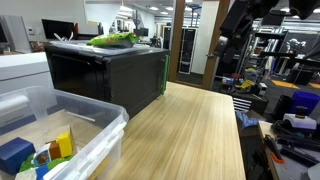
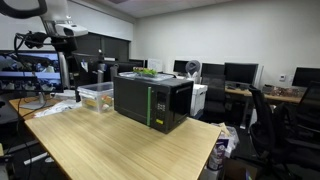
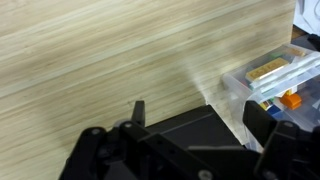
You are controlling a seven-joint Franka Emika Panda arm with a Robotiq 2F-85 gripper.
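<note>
My gripper [image 3: 200,115] hangs open high above the wooden table [image 3: 100,50], with nothing between its fingers [image 3: 138,112]. Below it in the wrist view lies the dark top of a black microwave [image 3: 190,135], and to its right a clear plastic bin [image 3: 262,78] holding several coloured blocks. In both exterior views the microwave [image 1: 105,78] [image 2: 152,100] stands on the table with a green object [image 1: 112,40] on top. The bin [image 1: 60,130] [image 2: 97,97] sits beside it. The arm and gripper [image 1: 235,28] [image 2: 68,30] are raised well above the table, touching nothing.
The table [image 2: 110,145] is long, with bare wood in front of the microwave. Office chairs [image 2: 270,125], desks with monitors [image 2: 240,72] and shelves of equipment [image 1: 285,95] stand around it. Cables and tools lie at the table's side [image 1: 290,150].
</note>
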